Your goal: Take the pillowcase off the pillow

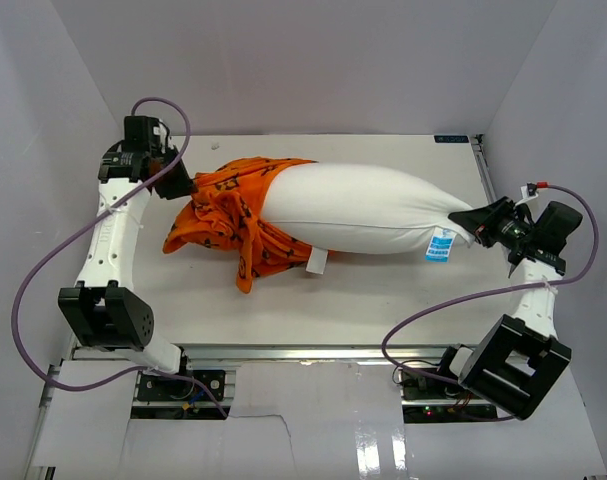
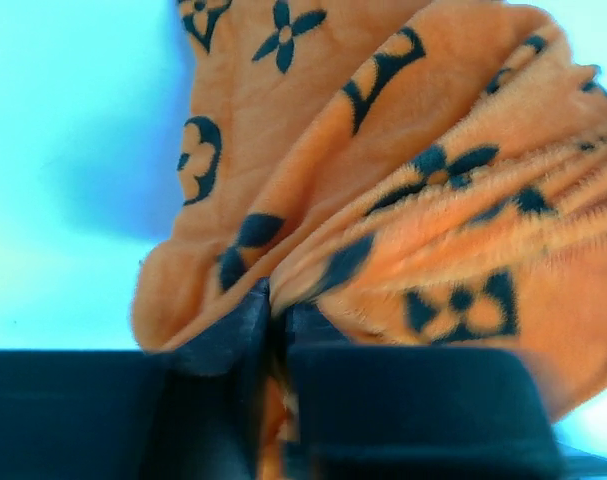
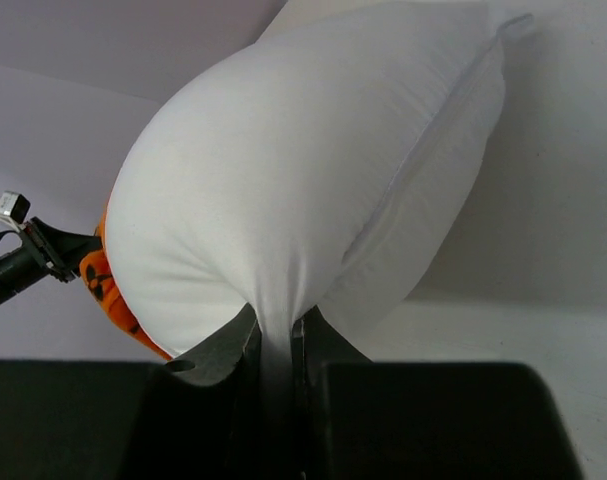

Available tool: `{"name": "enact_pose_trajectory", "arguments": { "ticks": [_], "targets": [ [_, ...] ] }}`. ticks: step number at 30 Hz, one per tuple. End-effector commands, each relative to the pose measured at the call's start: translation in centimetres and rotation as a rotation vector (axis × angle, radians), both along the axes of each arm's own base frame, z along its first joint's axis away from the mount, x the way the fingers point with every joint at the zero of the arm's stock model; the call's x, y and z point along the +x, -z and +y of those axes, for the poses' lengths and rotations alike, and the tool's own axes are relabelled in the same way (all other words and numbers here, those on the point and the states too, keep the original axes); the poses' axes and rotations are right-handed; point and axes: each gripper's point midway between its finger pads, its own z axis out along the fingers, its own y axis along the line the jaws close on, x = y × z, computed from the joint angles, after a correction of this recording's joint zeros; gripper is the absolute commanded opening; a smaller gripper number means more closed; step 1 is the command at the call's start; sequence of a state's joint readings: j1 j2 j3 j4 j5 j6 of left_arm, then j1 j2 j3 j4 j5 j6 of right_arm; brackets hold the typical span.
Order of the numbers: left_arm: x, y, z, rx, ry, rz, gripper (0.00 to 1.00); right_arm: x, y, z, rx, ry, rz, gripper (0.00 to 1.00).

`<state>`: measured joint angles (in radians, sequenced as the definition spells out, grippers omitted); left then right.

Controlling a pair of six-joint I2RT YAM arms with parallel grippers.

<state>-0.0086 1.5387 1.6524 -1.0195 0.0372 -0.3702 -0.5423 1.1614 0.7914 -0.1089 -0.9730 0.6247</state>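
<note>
The white pillow [image 1: 368, 208] is held up above the table, most of it bare, with a white-and-blue tag [image 1: 440, 245] near its right end. The orange pillowcase [image 1: 230, 220] with black motifs is bunched over the pillow's left end. My left gripper [image 1: 183, 184] is shut on a fold of the pillowcase [image 2: 383, 200] at its far-left edge. My right gripper [image 1: 475, 222] is shut on the pillow's right corner, and the pillow [image 3: 283, 190] fills the right wrist view. A sliver of the orange pillowcase [image 3: 113, 295] shows behind it there.
White walls enclose the table [image 1: 383, 290] on three sides. A small label [image 1: 449, 139] sits at the table's far right edge. Purple cables loop beside both arms. The left arm's gripper [image 3: 43, 255] shows at the left of the right wrist view.
</note>
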Motion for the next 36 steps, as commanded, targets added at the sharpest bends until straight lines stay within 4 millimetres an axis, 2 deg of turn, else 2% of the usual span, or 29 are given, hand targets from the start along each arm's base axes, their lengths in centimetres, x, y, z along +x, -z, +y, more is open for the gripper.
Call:
{"name": "enact_pose_trajectory", "arguments": {
  "ticks": [1, 2, 3, 4, 5, 7, 8, 9, 10, 11, 12, 13, 14, 15, 16, 17, 18, 20, 21, 22, 23, 24, 27, 30, 33, 34, 36],
  "targets": [
    [0.8, -7.3, 12.9, 0.248, -0.338, -0.236, 0.32, 3.9, -4.9, -11.6, -0.316, 0.396, -0.241, 0.08],
    [0.9, -9.4, 10.7, 0.184, -0.243, -0.341, 0.45, 4.0, -5.8, -9.5, -0.312, 0.280, -0.325, 0.08],
    [0.8, -8.1, 8.5, 0.109, -0.141, -0.349, 0.55, 4.0, -5.4, -7.0, -0.287, 0.179, -0.357, 0.08],
    [0.5, -9.0, 4.8, -0.013, 0.020, -0.407, 0.65, 4.1, -5.5, -5.2, -0.254, 0.104, -0.383, 0.08],
    [-0.2, -11.3, 3.4, -0.042, 0.073, -0.502, 0.69, 4.1, -5.8, -1.7, -0.247, -0.050, -0.458, 0.08],
    [-0.4, -11.9, 2.2, -0.080, 0.132, -0.529, 0.76, 3.2, -5.2, 2.2, -0.210, -0.227, -0.502, 0.08],
    [0.4, -11.2, 2.2, -0.088, 0.134, -0.498, 0.77, 3.0, -5.3, 4.8, -0.215, -0.326, -0.571, 0.08],
    [1.0, -11.2, 2.0, -0.100, 0.152, -0.487, 0.78, 2.4, -5.4, 6.1, -0.212, -0.381, -0.607, 0.08],
    [1.4, -12.4, 1.2, -0.115, 0.201, -0.507, 0.81, 1.2, -4.3, 7.3, -0.194, -0.438, -0.620, 0.08],
    [2.6, -10.7, 0.3, -0.137, 0.226, -0.448, 0.82, 0.3, -4.4, 8.5, -0.154, -0.469, -0.623, 0.08],
    [3.2, -10.6, -0.6, -0.139, 0.250, -0.439, 0.82, -0.6, -5.4, 9.0, -0.207, -0.494, -0.743, 0.08],
    [3.7, -10.9, -1.6, -0.124, 0.288, -0.447, 0.83, -1.8, -4.8, 9.5, -0.196, -0.524, -0.753, 0.08],
    [4.1, -10.2, -4.0, -0.107, 0.335, -0.426, 0.85, -2.6, -5.0, 9.9, -0.131, -0.539, -0.717, 0.08],
    [5.0, -8.8, -5.4, -0.101, 0.370, -0.388, 0.86, -3.9, -6.1, 10.3, -0.199, -0.566, -0.855, 0.08],
    [5.4, -9.1, -7.1, -0.088, 0.425, -0.395, 0.87, -4.5, -6.3, 10.6, -0.189, -0.582, -0.871, 0.08],
    [5.3, -8.4, -9.7, -0.100, 0.492, -0.371, 0.88, -4.3, -5.9, 10.7, -0.146, -0.600, -0.824, 0.08],
    [6.3, -6.3, -10.8, -0.105, 0.516, -0.316, 0.88, -4.3, -5.8, 10.9, -0.130, -0.607, -0.807, 0.08],
    [6.3, -5.3, -13.3, -0.077, 0.571, -0.270, 0.88, -4.0, -5.2, 11.0, -0.105, -0.609, -0.781, 0.08],
    [6.8, -3.5, -13.8, -0.063, 0.578, -0.225, 0.88, -3.9, -5.0, 11.0, -0.097, -0.605, -0.774, 0.08],
    [6.8, -2.7, -14.5, -0.040, 0.583, -0.204, 0.88, -3.8, -4.7, 11.1, -0.089, -0.609, -0.761, 0.08],
    [6.9, -1.7, -14.3, -0.011, 0.562, -0.175, 0.88, -3.8, -4.5, 11.2, -0.085, -0.613, -0.756, 0.08],
    [7.6, -0.2, -13.2, 0.049, 0.511, -0.140, 0.88, -3.8, -4.5, 11.2, -0.084, -0.613, -0.755, 0.08],
    [8.1, 1.7, -11.6, 0.137, 0.440, -0.088, 0.88, -3.7, -4.6, 11.2, -0.083, -0.612, -0.757, 0.08],
    [8.1, 3.2, -11.3, 0.154, 0.436, -0.047, 0.85, -3.7, -4.8, 11.1, -0.084, -0.609, -0.763, 0.08],
    [8.3, 3.7, -10.3, 0.196, 0.393, -0.034, 0.53, -3.5, -5.0, 11.0, -0.076, -0.593, -0.761, 0.08],
    [8.6, 3.6, -9.2, 0.243, 0.349, -0.035, 0.33, -3.2, -5.1, 10.7, -0.067, -0.574, -0.759, 0.08],
    [9.1, 3.2, -7.3, 0.303, 0.280, -0.038, 0.16, -2.6, -5.3, 9.7, -0.054, -0.525, -0.742, 0.08]
  ]
}}
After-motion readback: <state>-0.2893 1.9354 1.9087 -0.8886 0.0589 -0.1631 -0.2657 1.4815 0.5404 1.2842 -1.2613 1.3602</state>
